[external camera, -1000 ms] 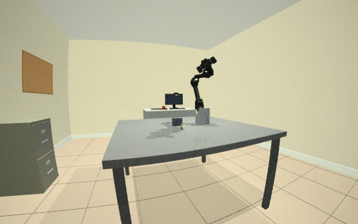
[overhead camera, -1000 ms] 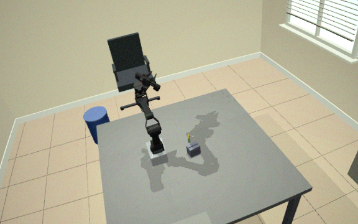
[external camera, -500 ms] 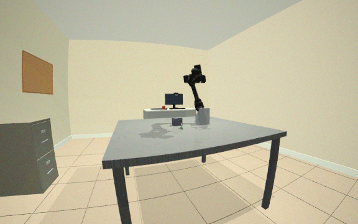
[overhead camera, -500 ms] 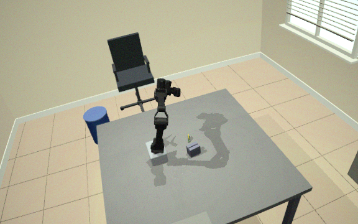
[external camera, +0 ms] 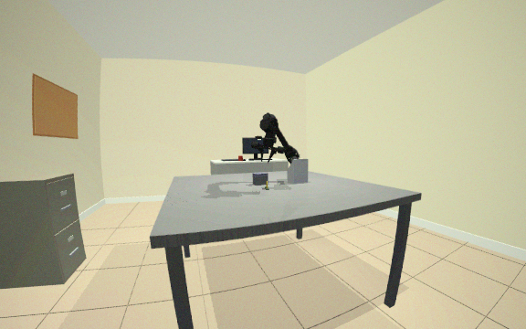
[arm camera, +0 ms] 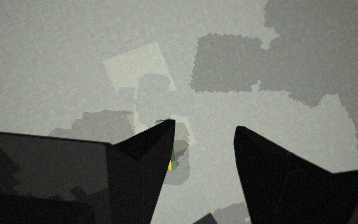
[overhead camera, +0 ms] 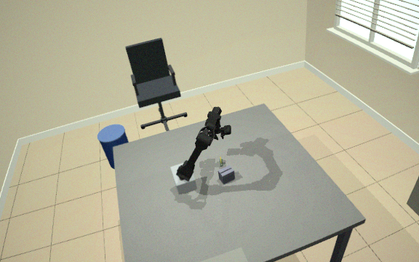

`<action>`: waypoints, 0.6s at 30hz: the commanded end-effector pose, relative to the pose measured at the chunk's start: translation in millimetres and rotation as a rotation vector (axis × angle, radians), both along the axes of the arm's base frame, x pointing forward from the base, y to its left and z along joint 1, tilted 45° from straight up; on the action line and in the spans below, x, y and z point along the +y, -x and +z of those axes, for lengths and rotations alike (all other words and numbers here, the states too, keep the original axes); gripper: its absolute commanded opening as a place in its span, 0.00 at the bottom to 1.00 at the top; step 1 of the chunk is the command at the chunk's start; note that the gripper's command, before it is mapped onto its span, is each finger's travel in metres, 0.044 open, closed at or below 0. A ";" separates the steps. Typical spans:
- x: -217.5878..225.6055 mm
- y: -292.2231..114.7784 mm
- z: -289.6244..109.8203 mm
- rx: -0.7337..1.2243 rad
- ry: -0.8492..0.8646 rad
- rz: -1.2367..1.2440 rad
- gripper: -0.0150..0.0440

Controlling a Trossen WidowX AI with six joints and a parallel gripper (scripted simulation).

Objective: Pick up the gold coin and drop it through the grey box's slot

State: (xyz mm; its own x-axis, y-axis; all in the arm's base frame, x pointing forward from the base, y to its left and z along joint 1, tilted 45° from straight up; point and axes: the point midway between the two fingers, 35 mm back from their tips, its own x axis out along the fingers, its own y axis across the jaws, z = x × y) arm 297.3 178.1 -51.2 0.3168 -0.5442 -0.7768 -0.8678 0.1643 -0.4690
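The gold coin (overhead camera: 220, 159) (external camera: 267, 184) stands on edge in the dark-green holder (external camera: 267, 188). In the wrist view only a yellow sliver of the coin (arm camera: 170, 165) shows, beside the left finger, which hides most of the coin and holder. The closed grey box (overhead camera: 226, 176) (external camera: 260, 179) stands close to the holder, with a dark slot line across its lid in the top view. My gripper (overhead camera: 219, 137) (external camera: 266, 160) (arm camera: 204, 130) is partly open and empty, pointing down, well above the table and the holder. In the wrist view the coin is off to the left of the finger gap.
The arm's pale base block (overhead camera: 186, 187) (external camera: 298, 171) stands on the grey table (overhead camera: 166, 225) (external camera: 226, 212), near the box. The arm's shadow falls around the box and holder. A black chair (overhead camera: 158, 89) and a blue bin (overhead camera: 112, 134) stand beyond the table edge.
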 end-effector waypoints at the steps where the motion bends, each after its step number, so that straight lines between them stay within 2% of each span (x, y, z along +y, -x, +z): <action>1: -65.8 13.1 -2.8 0.291 0.178 -0.082 0.53; 8: -67.8 14.9 -3.1 0.303 0.184 -0.085 0.53; 12: -89.5 16.0 -27.3 0.302 0.185 -0.085 0.53; 18: -92.2 16.4 -30.2 0.302 0.185 -0.085 0.53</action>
State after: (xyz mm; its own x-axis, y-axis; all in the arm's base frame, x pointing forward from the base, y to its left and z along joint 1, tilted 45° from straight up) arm 282.1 88.9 -78.7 0.0323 -0.6966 -0.7167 -0.9567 0.1860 -0.2239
